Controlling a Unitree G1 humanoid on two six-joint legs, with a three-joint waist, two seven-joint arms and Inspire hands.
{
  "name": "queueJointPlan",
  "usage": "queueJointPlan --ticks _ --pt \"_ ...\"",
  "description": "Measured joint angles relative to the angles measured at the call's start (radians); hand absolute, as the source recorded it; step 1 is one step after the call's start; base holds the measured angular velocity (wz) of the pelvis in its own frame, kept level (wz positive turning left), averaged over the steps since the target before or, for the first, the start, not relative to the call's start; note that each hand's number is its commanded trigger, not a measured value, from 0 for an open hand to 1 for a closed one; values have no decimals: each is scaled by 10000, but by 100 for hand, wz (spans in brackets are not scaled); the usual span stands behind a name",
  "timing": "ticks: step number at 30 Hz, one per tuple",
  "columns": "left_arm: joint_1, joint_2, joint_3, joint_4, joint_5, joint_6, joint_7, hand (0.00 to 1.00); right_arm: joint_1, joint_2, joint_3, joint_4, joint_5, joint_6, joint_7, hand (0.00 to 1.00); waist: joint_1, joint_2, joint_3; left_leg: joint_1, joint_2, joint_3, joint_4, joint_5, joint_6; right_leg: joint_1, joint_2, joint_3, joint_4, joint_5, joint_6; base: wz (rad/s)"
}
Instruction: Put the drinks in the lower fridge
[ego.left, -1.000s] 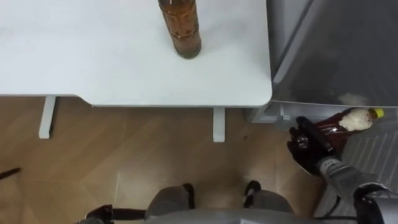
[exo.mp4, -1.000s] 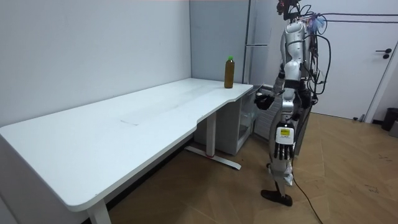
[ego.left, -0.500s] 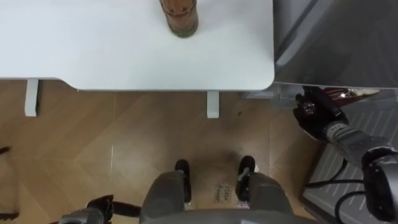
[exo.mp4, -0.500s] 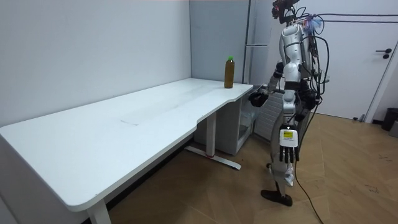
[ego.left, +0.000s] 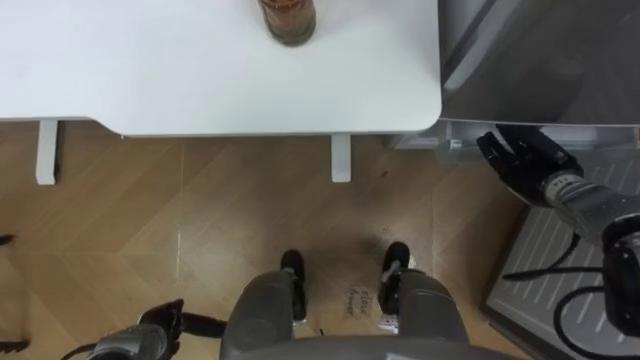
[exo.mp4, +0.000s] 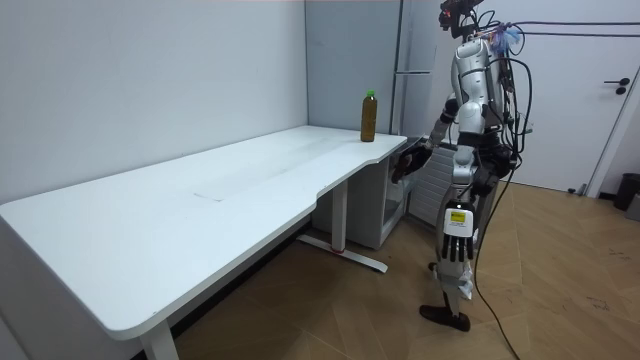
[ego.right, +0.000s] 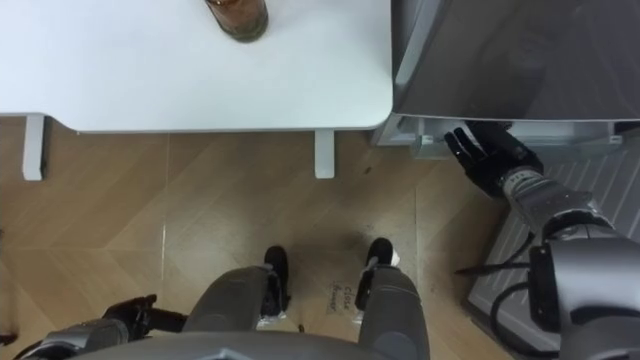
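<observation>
A brown drink bottle (ego.left: 287, 20) stands upright on the white table (ego.left: 180, 90), near its right end; in the room view the bottle (exo.mp4: 368, 116) shows a green cap. My right hand (ego.left: 522, 160) reaches to the low opening under the grey fridge body (ego.left: 540, 60), fingers straight and spread, nothing in it. In the room view this right hand (exo.mp4: 408, 160) is stretched toward the fridge beside the table's end. My left hand (exo.mp4: 455, 232) hangs open at my side and appears low in the left eye view as the left hand (ego.left: 150, 338).
I stand on wooden floor (ego.left: 200, 220) facing the table's right end and the fridge. A pale ribbed panel (ego.left: 555, 250) lies low at the right, below my right arm. Table legs (ego.left: 341, 160) stand just in front of my feet.
My right hand has gone from curled round a yellow-capped bottle at the fridge opening to open and empty; that bottle is out of sight. The camera has tilted down.
</observation>
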Motion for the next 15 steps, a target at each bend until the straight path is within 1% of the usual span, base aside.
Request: queueJointPlan --ticks 2,5,15 --pt "30 28 -7 -9 -1 9 0 0 0 -14 1 0 1 24 -9 0 -2 1 0 -4 0 0 4 0 0 0 1 0 0 0 1 0" --pt "48 58 -53 -7 -1 16 -16 0 -2 -75 5 0 11 157 -9 0 19 2 -1 -4 0 0 5 0 1 0 3 2 4 0 0 0" --pt "51 61 -44 -10 26 23 -91 0 47 -106 104 6 9 167 6 0 59 16 -5 166 1 -3 -23 2 3 180 15 -9 -59 36 0 0"
